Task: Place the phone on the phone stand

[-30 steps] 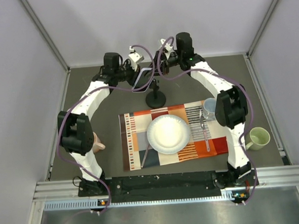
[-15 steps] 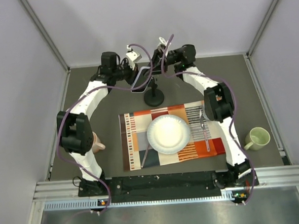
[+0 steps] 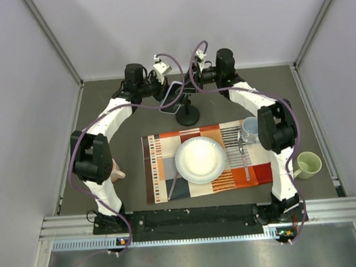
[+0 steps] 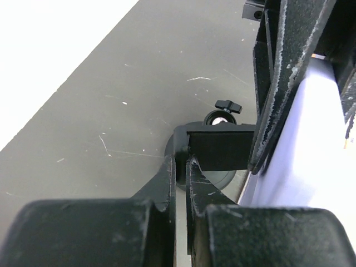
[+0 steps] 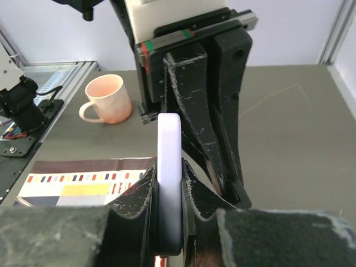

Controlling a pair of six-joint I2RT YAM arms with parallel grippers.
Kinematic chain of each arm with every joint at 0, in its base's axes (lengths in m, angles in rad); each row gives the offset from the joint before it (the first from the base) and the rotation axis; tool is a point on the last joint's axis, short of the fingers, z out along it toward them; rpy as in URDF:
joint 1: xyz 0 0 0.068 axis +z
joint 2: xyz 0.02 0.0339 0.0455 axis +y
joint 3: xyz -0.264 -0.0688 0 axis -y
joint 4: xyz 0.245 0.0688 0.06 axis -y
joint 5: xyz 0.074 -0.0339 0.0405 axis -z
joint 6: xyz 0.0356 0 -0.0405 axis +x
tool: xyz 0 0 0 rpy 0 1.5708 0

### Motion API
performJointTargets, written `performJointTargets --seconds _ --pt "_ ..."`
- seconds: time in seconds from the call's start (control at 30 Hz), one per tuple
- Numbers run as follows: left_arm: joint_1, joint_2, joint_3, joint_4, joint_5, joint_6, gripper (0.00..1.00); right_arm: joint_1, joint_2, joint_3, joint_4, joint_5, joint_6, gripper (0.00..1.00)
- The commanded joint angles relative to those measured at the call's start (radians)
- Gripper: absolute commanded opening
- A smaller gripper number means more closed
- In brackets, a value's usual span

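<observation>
At the far middle of the table [image 3: 116, 113], the two arms meet over the stand [image 3: 187, 115]. The right claw [image 3: 188, 86] pinches the phone [image 3: 174, 96] across its thin body. In the right wrist view the pale lavender edge [image 5: 168, 167] stands upright between the two fingers. From above, the phone hangs tilted in the air, just up and left of the stand's top. Whether it touches the cradle cannot be told.

The left claw [image 3: 164, 92] is pressed together and holds the edge of the stand's cradle. In its own view the fingers [image 4: 181, 167] lie side by side with only a hairline gap, closed on the stand's cradle [image 4: 221, 146]. The phone's pale back [image 4: 311, 167] fills the right of that view.

Nearer the arm bases lies a striped mat [image 3: 162, 171] with a white plate [image 3: 201, 159] and a fork [image 3: 244, 156]. A blue cup [image 3: 249, 128] stands at its right corner. A pink mug [image 5: 108, 99] sits off the mat's left side, and a green mug [image 3: 308, 163] off its right.
</observation>
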Motion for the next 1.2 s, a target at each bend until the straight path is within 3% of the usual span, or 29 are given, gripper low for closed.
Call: performJointTargets --seconds 0.0,0.17,0.33,0.57,0.6,0.87,1.0,1.17 --pt "0.014 -0.066 -0.032 0.196 -0.151 -0.072 0.0 -0.037 -0.051 0.057 -0.285 0.111 -0.134 0.0" --pt "0.016 -0.1 -0.085 0.281 -0.386 -0.153 0.0 -0.037 -0.072 0.096 -0.559 0.267 -0.218 0.0" --pt "-0.026 -0.145 -0.143 0.335 -0.573 -0.184 0.0 0.007 -0.141 0.097 -0.852 0.554 -0.276 0.0" --pt "-0.072 -0.194 -0.223 0.414 -0.877 -0.241 0.0 0.026 -0.252 -0.013 -0.925 0.92 -0.216 0.0" --pt "-0.084 -0.2 -0.228 0.421 -0.982 -0.242 0.0 0.029 -0.258 -0.018 -0.936 0.96 -0.216 0.0" --pt "-0.138 -0.217 -0.248 0.449 -1.259 -0.236 0.0 0.101 -0.313 -0.016 -0.988 1.448 -0.201 0.0" --pt "-0.165 -0.235 -0.254 0.435 -1.303 -0.247 0.0 0.109 -0.27 0.056 -1.025 1.554 -0.184 0.0" --pt "-0.179 -0.28 -0.277 0.353 -1.265 -0.297 0.0 0.071 -0.192 0.126 -1.026 1.479 -0.131 0.0"
